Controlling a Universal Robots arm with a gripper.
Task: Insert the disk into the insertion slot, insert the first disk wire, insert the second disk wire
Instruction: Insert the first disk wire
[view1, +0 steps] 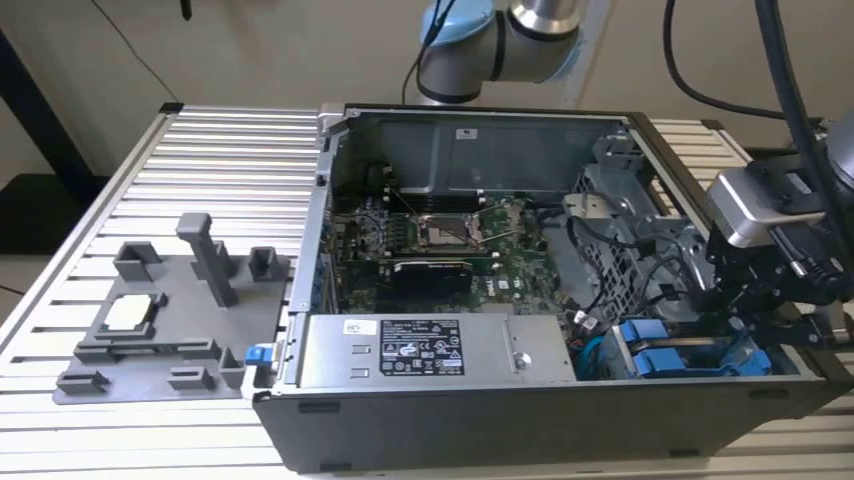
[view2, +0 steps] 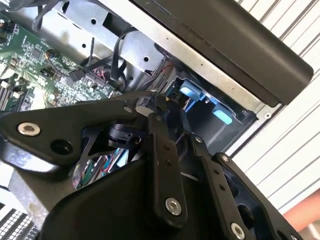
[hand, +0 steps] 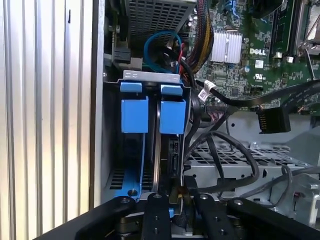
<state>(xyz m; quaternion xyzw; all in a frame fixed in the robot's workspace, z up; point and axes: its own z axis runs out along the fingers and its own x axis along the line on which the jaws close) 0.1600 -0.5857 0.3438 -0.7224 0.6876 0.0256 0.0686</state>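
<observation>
Gripper (hand: 181, 200) low, pointing almost straight down

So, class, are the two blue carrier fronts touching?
Apart: the first wrist view shows a dark gap between one carrier front and the other.

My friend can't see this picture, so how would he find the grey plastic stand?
Find the open computer case on the ribbed metal table. Beside it, toward the exterior view's left, lies the grey plastic stand. Nothing else there is matte grey plastic with blocky posts sticking up.
</observation>
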